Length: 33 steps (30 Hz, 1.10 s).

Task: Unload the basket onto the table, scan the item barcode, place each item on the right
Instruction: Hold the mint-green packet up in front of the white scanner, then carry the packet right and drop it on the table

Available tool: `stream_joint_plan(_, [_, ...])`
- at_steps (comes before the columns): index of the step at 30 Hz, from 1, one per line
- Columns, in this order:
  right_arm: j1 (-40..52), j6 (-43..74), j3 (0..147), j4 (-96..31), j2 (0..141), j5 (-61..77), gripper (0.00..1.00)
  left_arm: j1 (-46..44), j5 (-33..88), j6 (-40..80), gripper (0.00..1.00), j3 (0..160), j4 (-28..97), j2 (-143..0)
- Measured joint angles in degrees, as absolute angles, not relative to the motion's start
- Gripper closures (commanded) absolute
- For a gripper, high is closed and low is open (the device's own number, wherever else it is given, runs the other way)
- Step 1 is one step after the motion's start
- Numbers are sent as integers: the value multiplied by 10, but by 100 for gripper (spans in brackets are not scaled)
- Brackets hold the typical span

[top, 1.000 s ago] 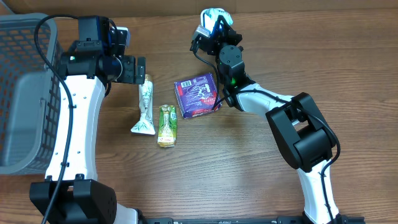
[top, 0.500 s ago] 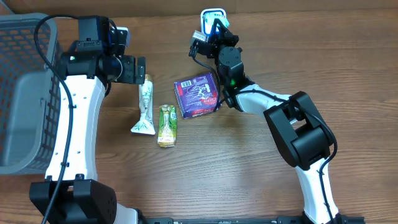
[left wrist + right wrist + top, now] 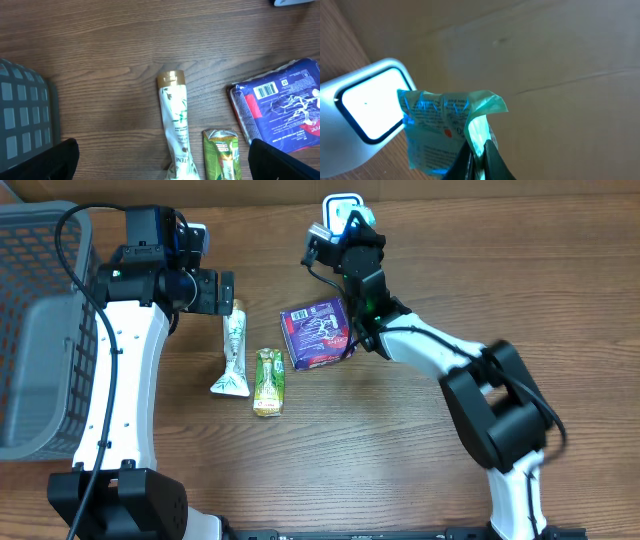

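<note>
Currently scanning step underway: right gripper pinching crinkled teal plastic packet by corner, holding it just beside glowing white box scanner; next move calling for facing barcode squarely to window; left gripper hanging wide open, holding nothing

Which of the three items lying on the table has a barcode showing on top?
The dark blue packet: a white barcode label faces up near its corner. The gold-capped tube and the green pouch show none.
</note>
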<state>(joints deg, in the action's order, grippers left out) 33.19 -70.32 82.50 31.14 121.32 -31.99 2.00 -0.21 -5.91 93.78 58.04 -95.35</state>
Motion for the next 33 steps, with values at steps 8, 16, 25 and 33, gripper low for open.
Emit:
stream_joint_plan(8, [454,-415,842,-73,934,-354,96,20,-2,-59,0,938,581,-954])
stream_joint_plan(16, [360,-31,839,-425,881,-109,96,20,-2,-59,0,938,581,-954])
stream_joint_plan(25, [88,83,797,-561,881,145,96,20,-2,-59,0,938,581,-954])
stream_joint_plan(33, [-135,146,702,-497,916,184,96,20,-2,-59,0,938,581,-954])
